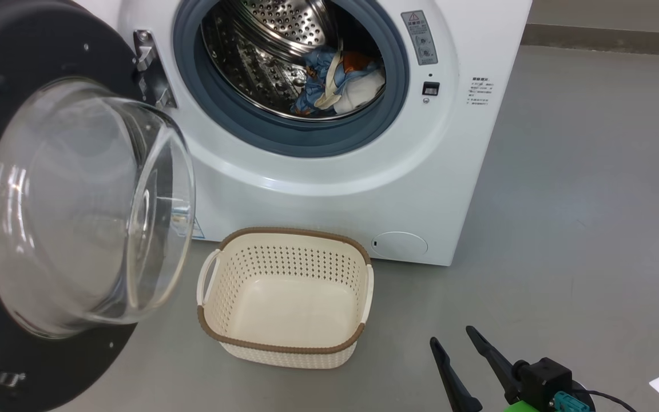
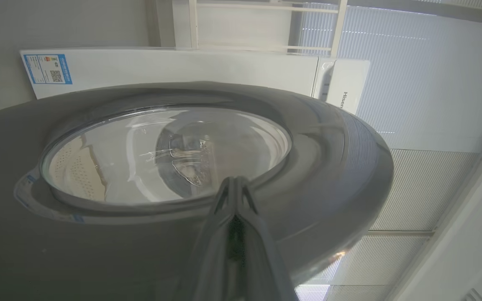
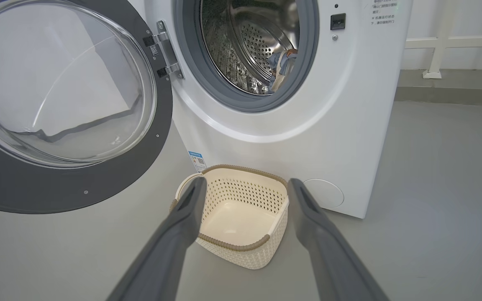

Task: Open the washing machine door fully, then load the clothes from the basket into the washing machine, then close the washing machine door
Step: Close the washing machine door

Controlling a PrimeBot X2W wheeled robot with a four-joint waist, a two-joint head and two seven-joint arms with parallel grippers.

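**Basket empty, clothes in the drum, door swung wide**

Nearest to us in the head view, the right gripper (image 1: 451,335) sits at the lower right above the grey floor (image 1: 564,229), its two dark fingers spread apart and holding nothing. Its own wrist view looks out between those parted fingers (image 3: 182,217) at the basket (image 3: 245,168).

The left wrist view gives us the left gripper (image 2: 234,184), with its fingers pressed together and nothing between them. The tips point at the dark ring of the washing machine door (image 2: 161,154), just below the glass. We cannot tell whether they touch it. This view shows us the door's outer face, while the head view shows its inner side, where the clear bowl (image 1: 78,206) bulges toward us.

The basket (image 1: 292,232) stands empty on the floor, just in front of the washing machine (image 1: 335,189) and near its round white flap (image 1: 400,244).

The door hangs from its hinge (image 1: 145,57) at the left of the opening. In the right wrist view we see the door (image 3: 57,83) swung well clear of the grey gasket (image 3: 241,100).

Farthest in, the clothes (image 1: 341,80) lie in the steel drum (image 1: 261,63) as a blue, white and orange heap. The right wrist view catches just a sliver of them (image 3: 280,67).

Beyond the door, the left wrist view adds a blue label sticker (image 2: 47,69) on the machine's white side and pale window blinds (image 2: 391,62) behind.
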